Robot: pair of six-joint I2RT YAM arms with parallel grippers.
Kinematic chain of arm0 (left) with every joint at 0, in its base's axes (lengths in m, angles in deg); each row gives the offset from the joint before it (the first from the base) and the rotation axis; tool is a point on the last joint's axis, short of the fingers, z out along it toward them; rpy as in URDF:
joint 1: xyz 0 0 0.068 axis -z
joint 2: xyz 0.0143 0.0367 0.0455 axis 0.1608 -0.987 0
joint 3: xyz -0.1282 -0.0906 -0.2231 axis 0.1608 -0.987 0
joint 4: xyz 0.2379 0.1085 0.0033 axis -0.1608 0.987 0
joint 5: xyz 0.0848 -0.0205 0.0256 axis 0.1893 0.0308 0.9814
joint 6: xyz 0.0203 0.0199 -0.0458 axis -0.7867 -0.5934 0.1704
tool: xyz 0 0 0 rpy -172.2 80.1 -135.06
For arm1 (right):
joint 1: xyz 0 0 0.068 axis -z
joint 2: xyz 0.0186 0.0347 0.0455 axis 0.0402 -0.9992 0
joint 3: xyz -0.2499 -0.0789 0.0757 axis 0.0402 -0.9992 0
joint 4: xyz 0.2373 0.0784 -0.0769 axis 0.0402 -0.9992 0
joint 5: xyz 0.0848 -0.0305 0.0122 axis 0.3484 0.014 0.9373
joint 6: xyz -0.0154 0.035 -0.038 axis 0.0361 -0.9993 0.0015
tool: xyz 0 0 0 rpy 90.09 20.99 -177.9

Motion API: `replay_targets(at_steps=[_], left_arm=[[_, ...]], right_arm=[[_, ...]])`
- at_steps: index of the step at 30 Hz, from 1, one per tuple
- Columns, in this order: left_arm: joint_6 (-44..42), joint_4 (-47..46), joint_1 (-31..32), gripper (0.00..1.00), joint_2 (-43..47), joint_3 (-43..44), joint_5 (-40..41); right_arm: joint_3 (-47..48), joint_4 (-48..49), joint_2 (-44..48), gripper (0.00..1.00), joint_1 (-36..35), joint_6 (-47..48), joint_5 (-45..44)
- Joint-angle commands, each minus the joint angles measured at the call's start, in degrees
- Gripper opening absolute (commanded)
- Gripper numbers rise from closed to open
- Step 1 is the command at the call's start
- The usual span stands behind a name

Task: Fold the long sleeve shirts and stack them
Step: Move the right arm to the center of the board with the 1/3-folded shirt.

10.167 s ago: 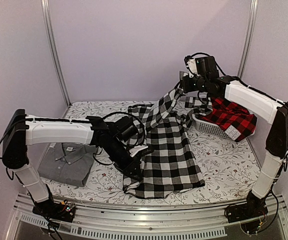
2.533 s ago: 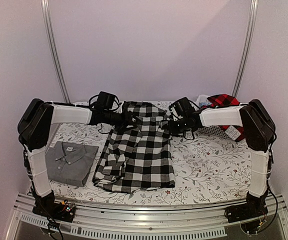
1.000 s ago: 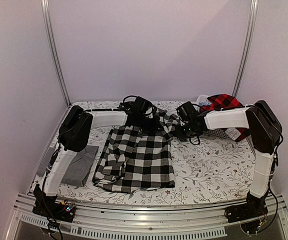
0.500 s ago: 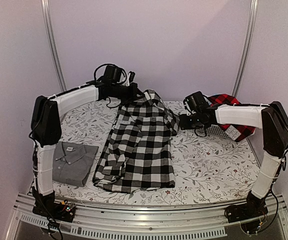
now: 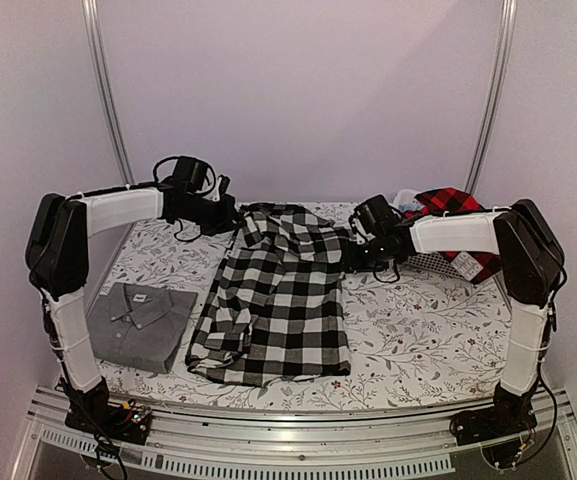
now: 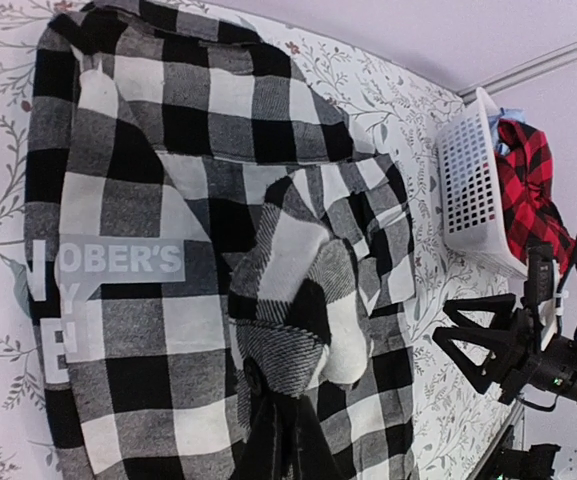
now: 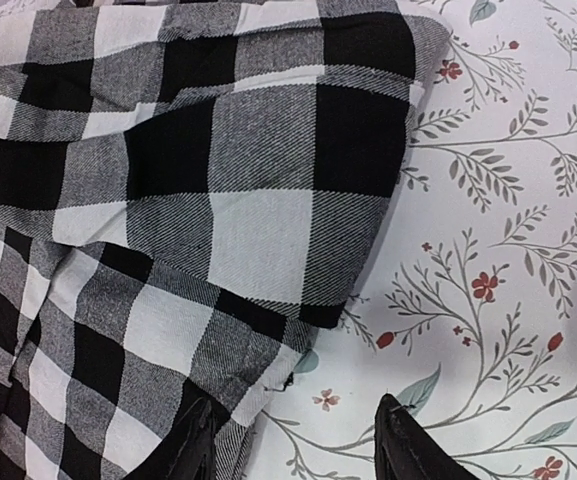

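Note:
The black-and-white check shirt (image 5: 283,300) lies lengthwise mid-table, its top part folded over; white lettering (image 6: 118,258) shows in the left wrist view. My left gripper (image 5: 230,217) is at its far left corner, shut (image 6: 286,425) on a bunched sleeve cuff. At the shirt's far right edge my right gripper (image 5: 351,257) is open (image 7: 298,445), one finger over the cloth hem (image 7: 218,150), the other over the tablecloth, holding nothing. The grey shirt (image 5: 138,322) lies folded at the front left. The red-and-black shirt (image 5: 458,215) hangs out of the basket.
A white plastic basket (image 5: 430,262) stands at the back right, also seen in the left wrist view (image 6: 473,190). A floral tablecloth (image 5: 418,330) covers the table. Metal posts rise at both back corners, and a rail runs along the front edge.
The left gripper came down and to the left from its raised position, so the shirt's top lies flatter. The right gripper opened and let go of the shirt's edge.

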Motion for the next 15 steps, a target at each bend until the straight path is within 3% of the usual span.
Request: replay_targets(at_steps=[1,7,15], left_arm=[[-1.1,-2.0,-1.7,0.0,1.3,-4.5,0.9],[-1.0,-4.6,-2.5,0.0,0.2,-8.9,0.9],[0.4,-8.5,-1.8,0.0,-2.3,-10.4,-1.2]], right_arm=[[5.4,1.6,-5.5,0.53,0.1,-1.2,0.3],[10.6,3.1,-12.0,0.51,1.2,-1.0,0.3],[13.9,1.9,-15.5,0.04,4.4,0.0,-1.1]])
